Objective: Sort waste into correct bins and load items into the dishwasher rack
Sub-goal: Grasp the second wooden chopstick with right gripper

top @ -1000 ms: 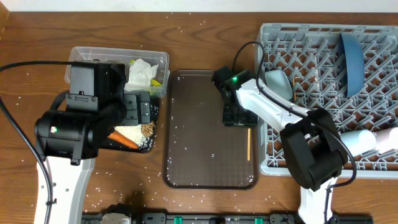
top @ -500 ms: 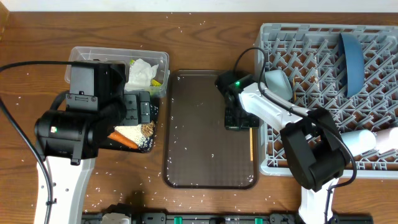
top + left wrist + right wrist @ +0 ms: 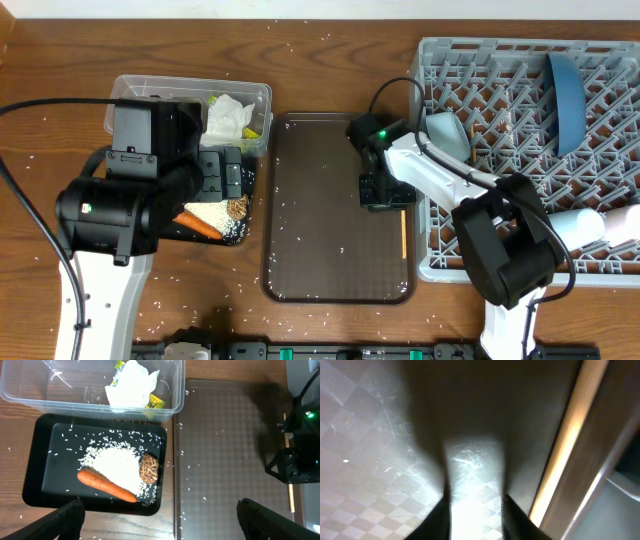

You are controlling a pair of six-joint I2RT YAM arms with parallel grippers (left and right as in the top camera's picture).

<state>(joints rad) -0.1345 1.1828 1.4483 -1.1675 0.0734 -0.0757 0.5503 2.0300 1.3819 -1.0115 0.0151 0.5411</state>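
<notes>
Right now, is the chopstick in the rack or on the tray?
On the tray. The chopstick lies flat against the brown tray's right rim, outside the grey rack.

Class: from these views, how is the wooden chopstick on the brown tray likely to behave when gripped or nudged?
The chopstick looks thin and straight, so probably stiff and light. It lies flat beside the rim of the brown tray, so it may be awkward to pinch and might roll or slide.

I see a dark-brown serving tray (image 3: 320,250) lying flat at mid-table, its surface checker-textured, resting on the brown wooden table (image 3: 60,60).
</notes>
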